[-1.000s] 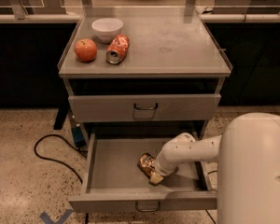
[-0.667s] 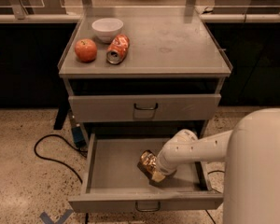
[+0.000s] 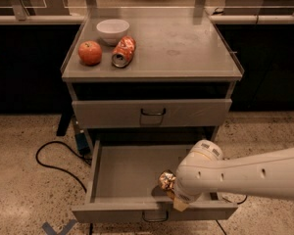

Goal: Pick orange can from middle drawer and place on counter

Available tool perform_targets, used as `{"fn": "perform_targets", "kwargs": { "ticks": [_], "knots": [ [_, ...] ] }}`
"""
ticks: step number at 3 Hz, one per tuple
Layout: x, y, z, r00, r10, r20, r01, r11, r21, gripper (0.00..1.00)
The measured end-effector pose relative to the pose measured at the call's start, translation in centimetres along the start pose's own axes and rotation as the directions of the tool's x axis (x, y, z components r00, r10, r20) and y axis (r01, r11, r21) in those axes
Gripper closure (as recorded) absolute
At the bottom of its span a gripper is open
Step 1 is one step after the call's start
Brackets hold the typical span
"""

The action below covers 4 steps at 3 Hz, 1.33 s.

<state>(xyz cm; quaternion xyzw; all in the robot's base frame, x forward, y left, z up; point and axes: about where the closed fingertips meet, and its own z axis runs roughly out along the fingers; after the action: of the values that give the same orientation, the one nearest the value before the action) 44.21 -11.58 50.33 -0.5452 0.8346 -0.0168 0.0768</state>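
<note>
Closest in, the gripper [image 3: 178, 200] is down inside the middle drawer [image 3: 118, 175], right by the front wall at about 5 o'clock on the drawer floor. The orange can [image 3: 166, 180] is touching it, at roughly 10 o'clock from the gripper, and looks tipped rather than standing. Honestly I can't tell if the gripper is clamped on the can or just pressed up against it, because the big white arm [image 3: 245, 173] hides that part. That's my main worry. If the hold is only on one edge of a dented can, I'd guess it twists out on the lift and drops back in, or gets shoved toward the 3 o'clock wall.

Next up, the closed drawer [image 3: 152, 112] sits at 12 o'clock, directly above the open one. A straight rise looks risky, since the can or wrist could clip that front panel or the counter's lip. Backing out toward 6 o'clock first seems safer.

Farthest back, the counter [image 3: 186, 48] has a red-orange can [image 3: 123, 52], a red fruit [image 3: 89, 52] and a white bowl [image 3: 112, 30] bunched at 10 o'clock. Setting down there could send the lying can rolling, so the bare patch toward 2 o'clock looks like the better bet.
</note>
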Motion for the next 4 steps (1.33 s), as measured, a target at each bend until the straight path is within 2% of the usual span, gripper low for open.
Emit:
{"fn": "perform_targets", "kwargs": {
  "ticks": [1, 2, 3, 4],
  "knots": [
    [-0.2, -0.7, -3.5, 1.000, 0.010, -0.009, -0.009, 0.9988, 0.048, 1.00],
    [-0.3, -0.8, -3.5, 1.000, 0.008, -0.006, -0.007, 0.9987, 0.051, 1.00],
    [-0.5, -2.4, -5.4, 0.999, 0.010, -0.053, -0.007, 0.9981, 0.062, 1.00],
    [-2.3, -8.0, -13.3, 0.996, 0.043, -0.078, -0.030, 0.9867, 0.160, 1.00]
  ]
}}
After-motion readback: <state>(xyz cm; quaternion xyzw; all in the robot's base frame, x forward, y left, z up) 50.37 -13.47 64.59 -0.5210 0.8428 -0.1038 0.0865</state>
